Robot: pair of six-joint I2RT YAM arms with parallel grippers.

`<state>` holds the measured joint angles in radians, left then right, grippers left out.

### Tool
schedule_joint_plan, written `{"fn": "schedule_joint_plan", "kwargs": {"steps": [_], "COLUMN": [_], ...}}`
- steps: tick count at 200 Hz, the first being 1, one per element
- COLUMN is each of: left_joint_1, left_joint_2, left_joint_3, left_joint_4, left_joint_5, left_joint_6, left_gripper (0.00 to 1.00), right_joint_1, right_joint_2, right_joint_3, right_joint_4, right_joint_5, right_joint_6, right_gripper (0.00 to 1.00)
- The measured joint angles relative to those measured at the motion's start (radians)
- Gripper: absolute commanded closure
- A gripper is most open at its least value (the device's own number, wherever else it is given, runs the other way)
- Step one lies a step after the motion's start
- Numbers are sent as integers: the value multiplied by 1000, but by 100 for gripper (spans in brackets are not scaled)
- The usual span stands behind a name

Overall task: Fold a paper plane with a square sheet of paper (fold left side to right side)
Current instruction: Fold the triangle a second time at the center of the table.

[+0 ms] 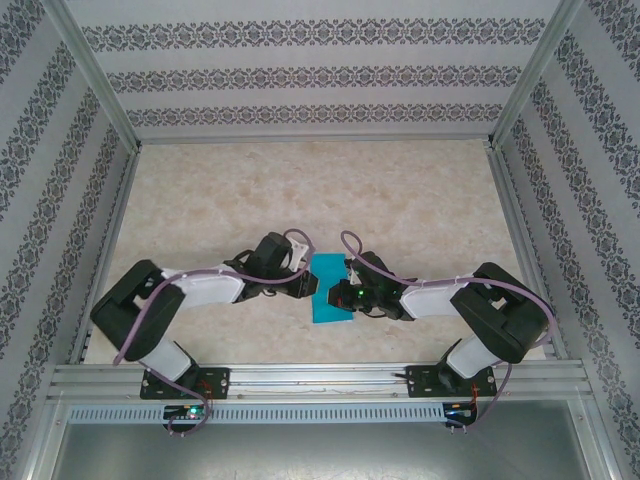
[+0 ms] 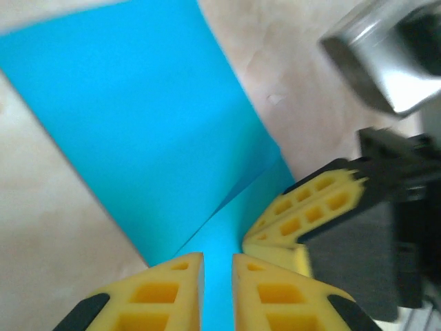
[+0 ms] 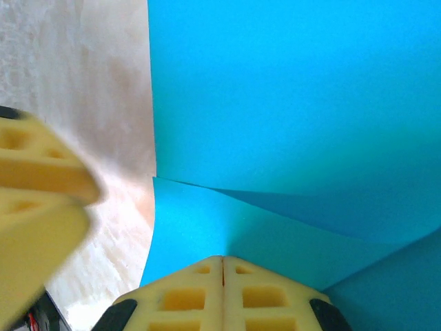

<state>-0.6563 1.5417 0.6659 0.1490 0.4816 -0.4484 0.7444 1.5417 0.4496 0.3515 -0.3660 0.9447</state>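
The left fingers point(image 2: 172, 293) stand slightly parted over the square sheet of paper point(image 1: 328, 306), while the right fingers point(image 3: 186, 298) are pressed together, tips on that partly folded sheet, which lies on the tabletop point(image 1: 300, 190) between both arms.

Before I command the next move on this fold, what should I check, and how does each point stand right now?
1. Right gripper shut on the sheet: ok.
2. Left gripper gripping the sheet: cannot tell; its jaws stand slightly apart.
3. Fold lying flat: not ok; the top layer lifts off the lower one.
4. Edges aligned: cannot tell.
5. Sheet well inside the table: ok.
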Motion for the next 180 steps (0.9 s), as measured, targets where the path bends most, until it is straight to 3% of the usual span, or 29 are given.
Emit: {"fn": "schedule_joint_plan", "kwargs": {"steps": [35,92,180], "left_joint_1": [10,-18,-63], "left_joint_2": [-135,-176,18], "left_joint_3": [0,-60,-74], "left_joint_4": [-79,-103,-4], "left_joint_5": [-3,117,243], "left_joint_6": [-6,-116,-218], "left_gripper": [87,92,93], "right_joint_1": [0,13,15], "right_joint_2": [0,0,24], "right_joint_3": [0,0,6], "right_joint_4": [1,5,36], "right_joint_5": [0,8,-2], "right_joint_6": [0,0,0], "right_gripper": [100,100,100]}}
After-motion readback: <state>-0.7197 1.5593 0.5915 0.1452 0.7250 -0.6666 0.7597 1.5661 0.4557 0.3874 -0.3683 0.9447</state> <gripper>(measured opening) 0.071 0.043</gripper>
